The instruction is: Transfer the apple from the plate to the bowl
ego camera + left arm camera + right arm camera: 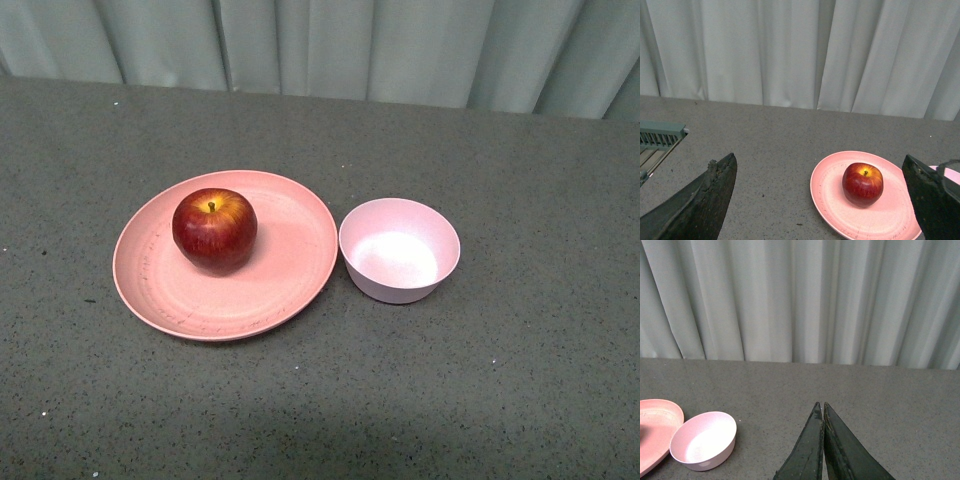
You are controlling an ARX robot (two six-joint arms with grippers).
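Task not started as far as the views show: the round glossy dark-red apple with a yellow patch at the stem (214,228) sits upright on the wide shallow salmon-pink plate (290,275), a bit left of and behind the plate's centre in front view. The small deep pale-pink bowl (385,285) is empty, just beside the plate's right edge; whether the rims touch, cannot tell. Both sit on the grey speckled table (500,390), with a pale pleated curtain (320,45) behind. No arm in front view. Hands: left hand (819,164) spread wide, nothing in it, above the table short of the plate, apple ahead between its fingers; right hand (820,409) pinched closed, tips together, empty, over bare table well apart from the bowl. All steps left: reach, grasp apple, lift, carry to bowl, release inside. The bowl is barely wider than the apple, so the drop likely needs centring
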